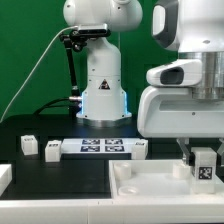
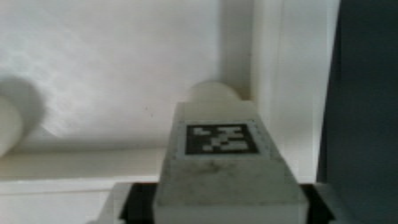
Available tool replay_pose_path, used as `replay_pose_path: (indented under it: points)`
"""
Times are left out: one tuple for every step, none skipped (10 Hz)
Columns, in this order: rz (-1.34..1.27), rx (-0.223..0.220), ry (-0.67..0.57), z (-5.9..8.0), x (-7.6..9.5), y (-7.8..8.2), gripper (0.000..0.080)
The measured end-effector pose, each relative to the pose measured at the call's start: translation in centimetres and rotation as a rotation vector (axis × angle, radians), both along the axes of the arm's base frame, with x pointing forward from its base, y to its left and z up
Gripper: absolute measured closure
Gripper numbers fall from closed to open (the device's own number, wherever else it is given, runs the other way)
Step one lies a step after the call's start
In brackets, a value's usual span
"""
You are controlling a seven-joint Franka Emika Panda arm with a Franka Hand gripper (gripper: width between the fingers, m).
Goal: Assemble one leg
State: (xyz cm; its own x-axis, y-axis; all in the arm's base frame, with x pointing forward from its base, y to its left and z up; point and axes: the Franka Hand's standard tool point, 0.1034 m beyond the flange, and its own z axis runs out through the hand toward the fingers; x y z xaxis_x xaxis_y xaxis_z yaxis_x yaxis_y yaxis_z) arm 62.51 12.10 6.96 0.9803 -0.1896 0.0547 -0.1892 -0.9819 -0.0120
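The tool (image 1: 203,165) is pinching the leg (image 1: 204,170) upright over the white tray (image 1: 150,185) at the exterior view's right, tag facing the camera; other small blocks (image 1: 28,146) and the marker board (image 1: 100,147) lie on the black desk (image 1: 60,180)

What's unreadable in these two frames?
- Exterior view: gripper fingertips merge with the tagged leg; contact unclear.
- Exterior view: tabletop cut off by the bottom edge.
- Wrist view: leg fills the frame's lower middle; whether it sits in a socket is hidden, blurred.
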Motion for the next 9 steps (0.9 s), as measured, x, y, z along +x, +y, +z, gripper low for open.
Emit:
replay_pose_path:
  points:
    - [-0.168,0.011,-0.001,-0.01,0.01,-0.04,0.051]
    - [-0.28,0.016,-0.002,-0.02,0.02,-0.08,0.051]
    - [-0.373,0.022,-0.002,-0.02,0.02,-0.11,0.0509]
    - [-0.509,0.03,-0.003,-0.03,0.03,-0.14,0.0509]
    - [-0.629,0.034,-0.009,-0.02,-0.01,-0.15,0.0509]
    - [-0.714,0.041,-0.007,-0.01,-0.02,-0.2,0.0509]
    - [-0.805,0.055,-0.001,-0.01,-0.02,-0.26,0.0509]
    - [-0.912,0.061,0.0,-0.01,-0.06,-0.22,0.0509]
    - [-0.967,0.063,0.0,-0.01,-0.07,-0.22,0.0509]
